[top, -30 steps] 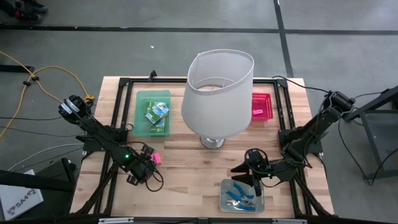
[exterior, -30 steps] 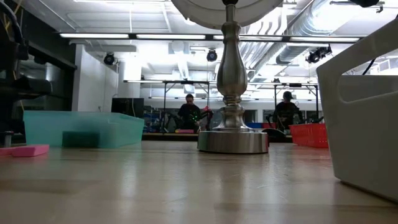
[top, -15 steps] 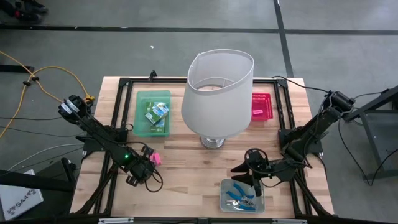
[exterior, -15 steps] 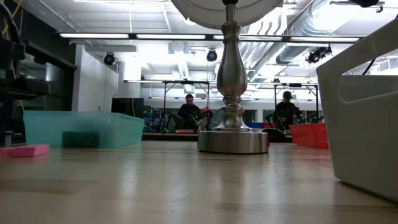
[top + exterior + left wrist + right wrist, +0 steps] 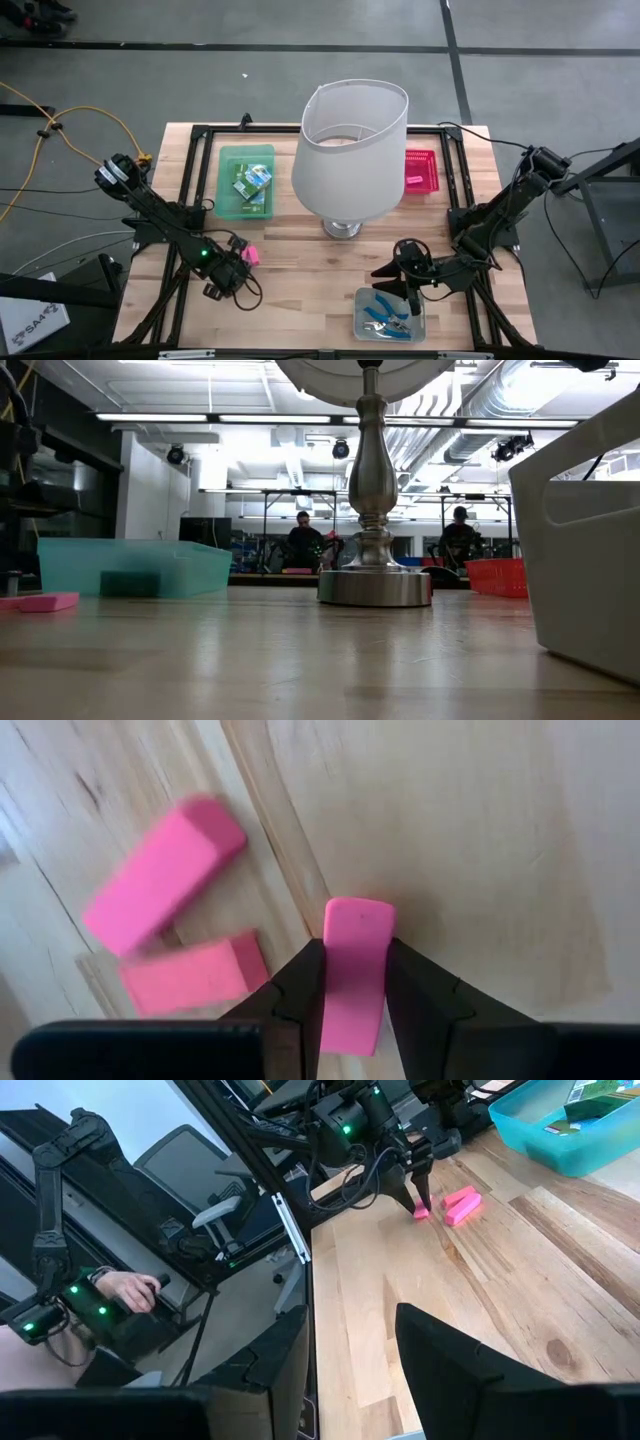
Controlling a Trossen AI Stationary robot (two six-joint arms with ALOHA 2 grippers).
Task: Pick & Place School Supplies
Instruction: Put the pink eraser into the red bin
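Pink eraser (image 5: pixel 352 975) sits pinched btw left gripper's (image 5: pixel 352 982) fingers, at approx 8 o'clock from lamp base (image 5: pixel 342 229) on the wooden table (image 5: pixel 300 280), left side. Two more pink erasers (image 5: pixel 162 872) lie on the wood just beside it. Right gripper (image 5: pixel 350 1342) hangs w/ fingers spread, above clear tray (image 5: pixel 389 313) of blue-handled pliers (image 5: pixel 385 309), approx 5 o'clock from lamp base.

The wooden table (image 5: pixel 300 280) carried a lamp (image 5: pixel 345 160) at its centre, a green tray (image 5: pixel 225 195) toward the far left corner, a red tray (image 5: pixel 422 172) far right, and a clear tray (image 5: pixel 388 318) at the near edge. Pink erasers (image 5: pixel 250 256), seemingly two, lay near the left edge.
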